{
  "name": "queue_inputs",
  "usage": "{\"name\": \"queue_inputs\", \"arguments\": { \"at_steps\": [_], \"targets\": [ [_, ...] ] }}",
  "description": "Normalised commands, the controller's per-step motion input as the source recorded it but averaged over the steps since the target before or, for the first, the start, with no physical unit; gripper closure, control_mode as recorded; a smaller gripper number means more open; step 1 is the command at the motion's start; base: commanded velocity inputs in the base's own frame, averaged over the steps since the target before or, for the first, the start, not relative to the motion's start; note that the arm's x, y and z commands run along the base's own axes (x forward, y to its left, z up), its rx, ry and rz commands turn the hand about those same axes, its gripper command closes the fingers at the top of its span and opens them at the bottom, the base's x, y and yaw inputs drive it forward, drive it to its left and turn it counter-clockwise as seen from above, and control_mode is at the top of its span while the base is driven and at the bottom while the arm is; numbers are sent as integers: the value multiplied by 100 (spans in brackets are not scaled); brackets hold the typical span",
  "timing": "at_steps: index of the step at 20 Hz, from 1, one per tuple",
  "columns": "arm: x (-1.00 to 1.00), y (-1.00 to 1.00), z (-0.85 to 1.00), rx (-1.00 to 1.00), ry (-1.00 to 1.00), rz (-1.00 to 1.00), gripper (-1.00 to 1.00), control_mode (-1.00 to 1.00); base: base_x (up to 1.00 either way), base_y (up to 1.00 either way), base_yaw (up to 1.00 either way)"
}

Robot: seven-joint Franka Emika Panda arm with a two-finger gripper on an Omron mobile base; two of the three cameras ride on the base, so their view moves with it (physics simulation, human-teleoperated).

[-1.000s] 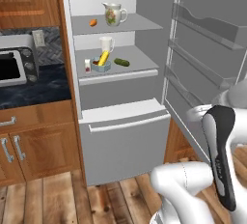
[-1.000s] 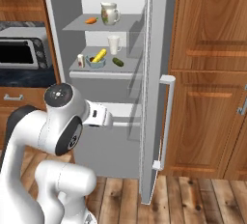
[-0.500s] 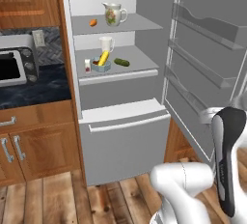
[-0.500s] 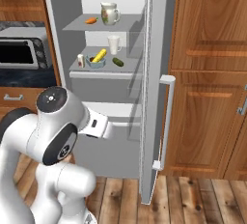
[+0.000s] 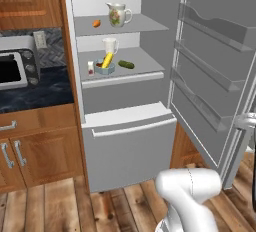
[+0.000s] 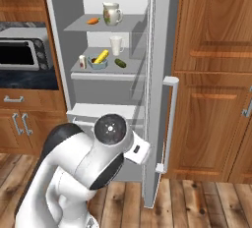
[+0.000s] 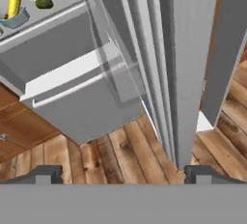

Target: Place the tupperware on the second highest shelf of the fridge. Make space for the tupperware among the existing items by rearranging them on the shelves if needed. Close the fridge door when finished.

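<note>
A silver toaster oven (image 5: 15, 68) with a dark window sits on a dark speckled counter (image 5: 30, 96), beneath a wall outlet (image 5: 39, 39) on the patterned backsplash. Wooden cabinets (image 5: 35, 146) with metal handles stand below the counter, and taller wooden cabinets (image 6: 216, 74) stand further right. The floor (image 6: 197, 205) is wooden planks.

Fridge (image 5: 130, 141): matt silver-grey outer skin, like brushed metal; interior smooth pale grey plastic. Shelves (image 5: 125, 25): flat matt grey panels; the second shelf (image 5: 122, 78) has a thicker white front edge. Door (image 5: 220, 71): bins of grey translucent plastic, faintly glossy. Jug (image 5: 116, 14): glazed white with floral print. Mug (image 6: 116, 44): pale, translucent. Cucumber (image 5: 126, 64): dark green, slight sheen. Floor (image 7: 120, 155): planked wood, visible grain, satin. Cabinets (image 6: 216, 74): polished brown wood, metal handles.
</note>
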Motion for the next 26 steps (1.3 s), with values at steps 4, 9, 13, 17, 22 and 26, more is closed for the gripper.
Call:
{"name": "queue_inputs", "arguments": {
  "at_steps": [4, 9, 13, 17, 22, 26],
  "targets": [
    [0, -100, -8, 28, -2, -13, -100, -100, 0, 0, 0],
    [4, -91, 0, 36, 0, -9, -100, -100, 0, 0, 0],
    [14, -67, -1, 34, 0, -4, -100, -100, 0, 0, 0],
    [29, -51, -8, 32, 0, 0, -100, -100, 0, 0, 0],
    [29, -53, 0, 36, -1, -2, -100, -100, 0, 0, 0],
    [48, -28, -5, 28, 0, -2, -100, -100, 0, 0, 0]
  ]
}}
